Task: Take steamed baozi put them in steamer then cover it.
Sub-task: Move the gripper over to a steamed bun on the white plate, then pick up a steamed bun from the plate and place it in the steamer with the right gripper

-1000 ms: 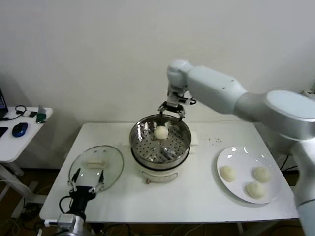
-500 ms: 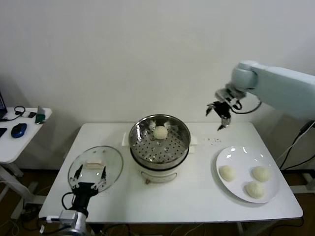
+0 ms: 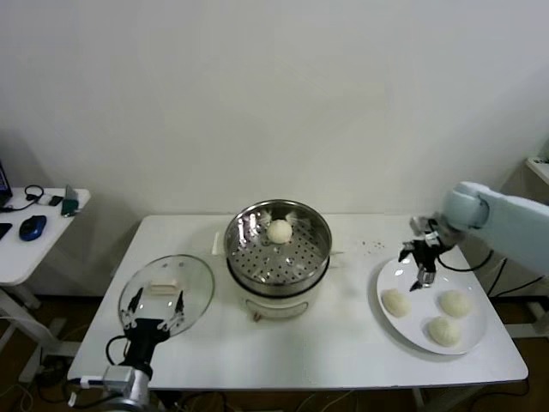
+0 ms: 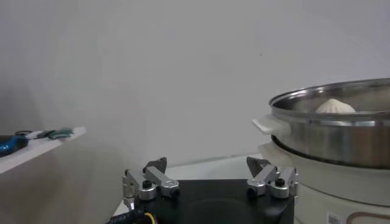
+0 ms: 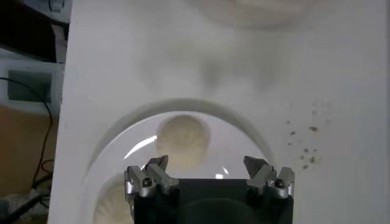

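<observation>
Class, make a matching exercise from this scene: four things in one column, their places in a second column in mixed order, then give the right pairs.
Things
1. steamer
2. glass lid
3. plate
4. right gripper

Places
A. above the plate's rim
B. on the table's left part
C. holds one baozi
D. holds three baozi

Pairs: 1-C, 2-B, 3-D, 4-A

Your head view looks down from above on the shiny round steel steamer (image 3: 278,249). Your left wrist view sits low beside that steamer (image 4: 332,131), facing sideways. Your right wrist view looks straight down, close over the flat white plate (image 5: 128,146).
</observation>
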You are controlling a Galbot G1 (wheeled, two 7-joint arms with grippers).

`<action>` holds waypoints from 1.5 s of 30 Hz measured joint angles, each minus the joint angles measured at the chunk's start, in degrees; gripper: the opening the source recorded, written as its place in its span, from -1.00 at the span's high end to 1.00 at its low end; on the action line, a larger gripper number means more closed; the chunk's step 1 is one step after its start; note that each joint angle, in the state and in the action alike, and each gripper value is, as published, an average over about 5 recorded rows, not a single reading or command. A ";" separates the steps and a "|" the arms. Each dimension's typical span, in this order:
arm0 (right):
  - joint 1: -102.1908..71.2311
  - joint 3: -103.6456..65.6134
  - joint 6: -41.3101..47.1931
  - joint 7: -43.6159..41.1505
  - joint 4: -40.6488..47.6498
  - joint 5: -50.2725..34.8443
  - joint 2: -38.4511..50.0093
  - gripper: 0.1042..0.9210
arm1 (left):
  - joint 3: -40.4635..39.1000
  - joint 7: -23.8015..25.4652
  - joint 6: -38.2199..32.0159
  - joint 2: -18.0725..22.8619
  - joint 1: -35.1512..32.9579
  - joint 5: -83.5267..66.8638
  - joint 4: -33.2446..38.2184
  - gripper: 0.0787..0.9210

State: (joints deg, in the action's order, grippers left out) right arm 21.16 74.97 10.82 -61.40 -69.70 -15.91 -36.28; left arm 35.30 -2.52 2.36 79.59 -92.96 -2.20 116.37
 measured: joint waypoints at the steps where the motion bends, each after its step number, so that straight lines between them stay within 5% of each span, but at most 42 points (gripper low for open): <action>1: -1.47 -1.08 0.17 0.23 0.17 0.48 0.09 -0.76 | 0.03 0.01 0.05 0.00 -0.02 0.01 0.01 -0.77; 18: -14.27 -11.05 0.85 1.73 4.26 5.44 -2.62 -0.76 | 0.60 -0.10 -0.39 0.12 -0.88 0.15 -0.70 -0.77; 32: -15.92 -13.00 0.52 1.33 4.99 6.33 -2.83 -0.38 | 0.66 -0.22 -0.36 0.23 -0.83 0.14 -0.78 -0.77; 45: -0.05 -2.91 0.59 0.30 4.82 -4.15 -3.02 -0.34 | 0.33 -0.10 -0.58 0.27 -1.55 0.01 -0.17 -0.77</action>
State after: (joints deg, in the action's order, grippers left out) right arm 21.10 72.06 11.41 -61.10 -64.88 -20.06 -39.30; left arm 35.63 -2.62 1.78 79.85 -94.51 -2.19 116.21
